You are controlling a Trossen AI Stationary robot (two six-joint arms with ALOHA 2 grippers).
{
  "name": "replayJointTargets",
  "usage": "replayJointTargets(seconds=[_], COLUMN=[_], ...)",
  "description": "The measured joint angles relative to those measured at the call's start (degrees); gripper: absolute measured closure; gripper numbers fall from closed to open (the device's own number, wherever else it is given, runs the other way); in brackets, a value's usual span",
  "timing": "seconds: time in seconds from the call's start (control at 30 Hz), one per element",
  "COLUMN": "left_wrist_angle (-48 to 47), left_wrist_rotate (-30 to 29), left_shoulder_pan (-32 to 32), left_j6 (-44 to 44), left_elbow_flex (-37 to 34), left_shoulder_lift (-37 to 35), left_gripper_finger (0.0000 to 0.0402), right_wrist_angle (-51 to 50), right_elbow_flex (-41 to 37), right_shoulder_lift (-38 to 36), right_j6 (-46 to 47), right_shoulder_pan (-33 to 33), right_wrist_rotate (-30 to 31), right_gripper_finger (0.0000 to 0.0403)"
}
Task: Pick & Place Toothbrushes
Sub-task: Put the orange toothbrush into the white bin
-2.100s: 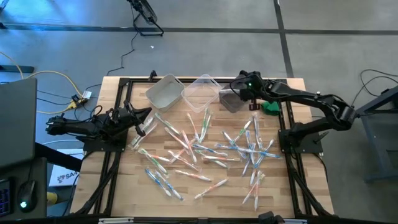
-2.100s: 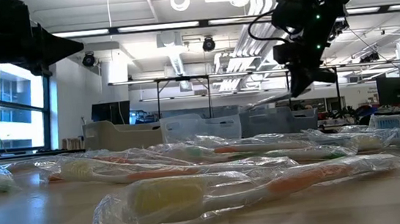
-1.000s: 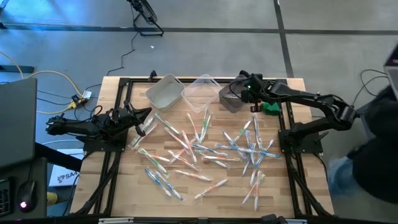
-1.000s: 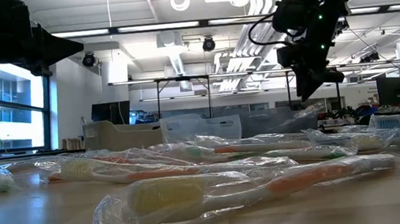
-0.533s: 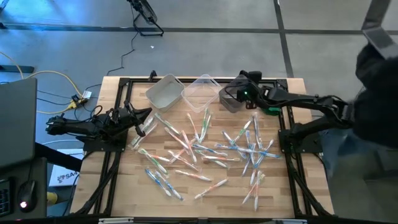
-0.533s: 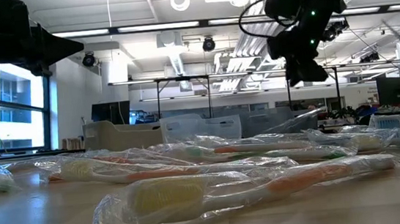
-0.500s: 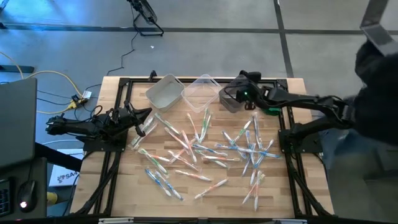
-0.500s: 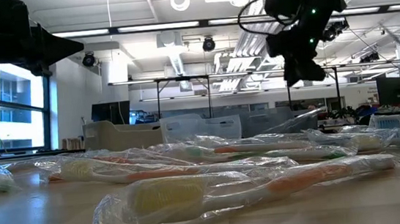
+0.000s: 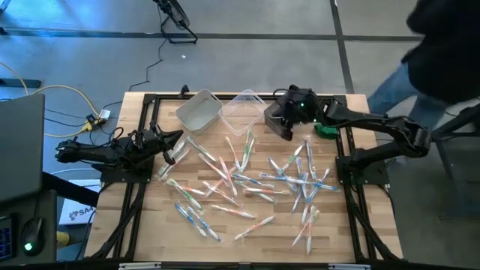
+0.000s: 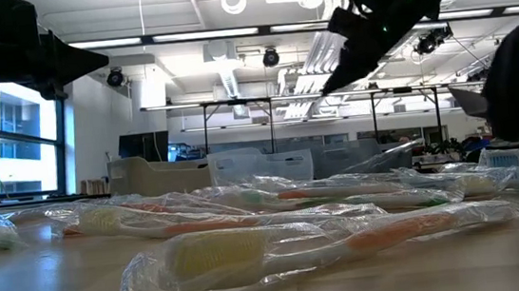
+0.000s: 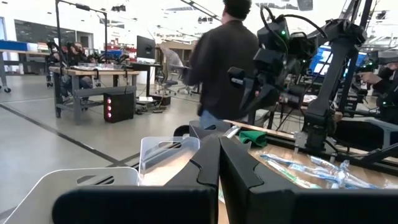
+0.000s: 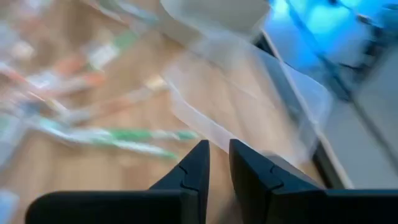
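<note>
Several wrapped toothbrushes (image 9: 255, 180) lie scattered flat on the wooden table, thickest on its right half; in the low view they fill the foreground (image 10: 345, 242). My right gripper (image 9: 286, 129) hangs in the air over the grey bin (image 9: 274, 120) at the far edge, slanting down and left (image 10: 328, 86), open by a narrow gap (image 12: 217, 152) with nothing in it. A green-handled toothbrush (image 12: 124, 140) lies below it. My left gripper (image 9: 177, 142) waits shut at the table's left edge (image 11: 219, 149).
A white bin (image 9: 199, 110), a clear bin (image 9: 244, 111) and the grey bin stand in a row along the far edge. A small green object (image 9: 326, 129) lies right of the grey bin. A person (image 9: 442, 45) stands beyond the table's far right corner.
My right gripper has risen above the grey bin, swung slightly toward the table's left and tipped from pointing down to slanting. A wrapped toothbrush that showed at its fingertips two seconds ago is gone from them. A person has walked along the table's right side toward the far end.
</note>
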Motion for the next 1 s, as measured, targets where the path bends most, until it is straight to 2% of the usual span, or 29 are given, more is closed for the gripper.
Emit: replayJointTargets(seconds=[0.1,0.27,0.43,0.7,0.8,1.0], left_wrist_angle=[0.00,-0.52,-2.27,-3.67,-5.59,-7.24], left_wrist_rotate=[0.00,0.02,0.02,-0.17,-1.90,-3.96], left_shoulder_pan=[0.00,-0.02,0.00,-0.02,-0.02,-0.01], left_j6=[-0.01,-0.01,-0.77,-9.53,-12.32,-16.36], left_elbow_flex=[0.00,0.00,0.00,0.00,0.00,0.00], left_shoulder_lift=[0.01,0.01,-0.01,0.01,0.18,2.97], left_gripper_finger=[0.0402,0.0402,0.0402,0.0402,0.0402,0.0402], right_wrist_angle=[2.43,3.78,15.49,40.38,44.58,46.36], right_elbow_flex=[0.00,-0.32,-5.46,-15.00,-16.03,-16.09], right_shoulder_lift=[0.00,0.00,0.07,0.07,0.07,0.07], right_j6=[1.94,5.59,9.07,17.36,19.25,19.16], right_shoulder_pan=[-1.76,-5.37,-6.78,-7.93,-8.06,-8.03], right_wrist_rotate=[-6.45,-11.42,-18.18,-19.36,-19.36,-20.06], right_gripper_finger=[0.0351,0.0360,0.0392,0.0397,0.0399,0.0399])
